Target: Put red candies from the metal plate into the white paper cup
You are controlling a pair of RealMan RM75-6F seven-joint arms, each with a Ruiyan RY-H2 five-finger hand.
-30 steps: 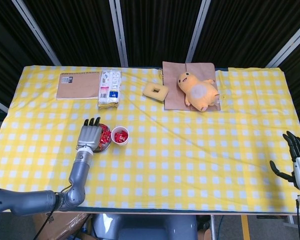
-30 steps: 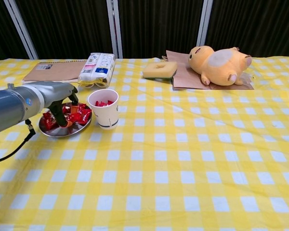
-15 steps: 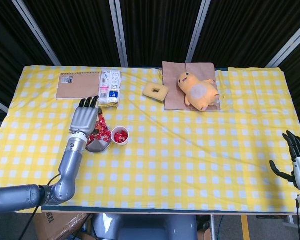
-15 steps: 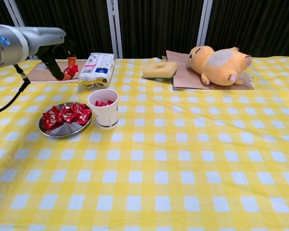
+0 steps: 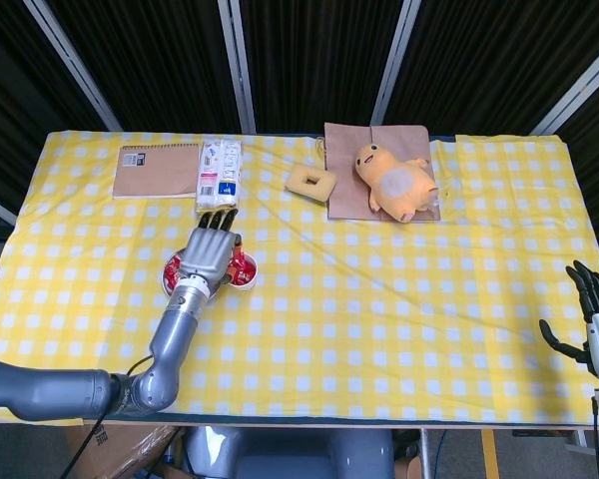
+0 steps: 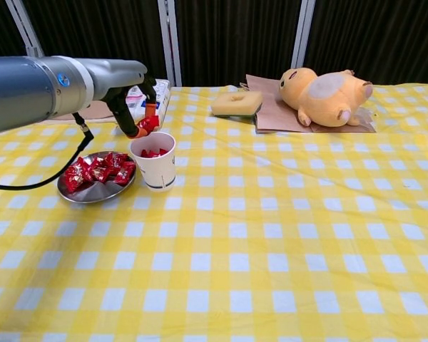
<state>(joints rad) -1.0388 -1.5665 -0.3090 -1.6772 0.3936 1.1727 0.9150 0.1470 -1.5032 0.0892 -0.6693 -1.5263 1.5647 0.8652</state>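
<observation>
A metal plate (image 6: pixel 80 194) with several red candies (image 6: pixel 100 170) lies at the left of the table. Right beside it stands the white paper cup (image 6: pixel 154 162), with red candies inside (image 6: pixel 153 152). My left hand (image 6: pixel 135 100) hangs just above the cup's left rim and pinches one red candy (image 6: pixel 148 124) between its fingertips. In the head view the left hand (image 5: pixel 211 257) covers most of the plate and part of the cup. My right hand (image 5: pixel 591 321) is at the table's front right corner, open, its fingers spread, holding nothing.
A notebook (image 5: pixel 157 171) and a white packet (image 5: pixel 219 176) lie at the back left. A yellow sponge ring (image 6: pixel 237 103) and a yellow plush toy (image 6: pixel 327 89) on brown paper (image 6: pixel 268 107) sit at the back centre.
My left hand rose from the plate holding a candy, swung back left, then moved right to hang above the cup. The right hand stayed still.
</observation>
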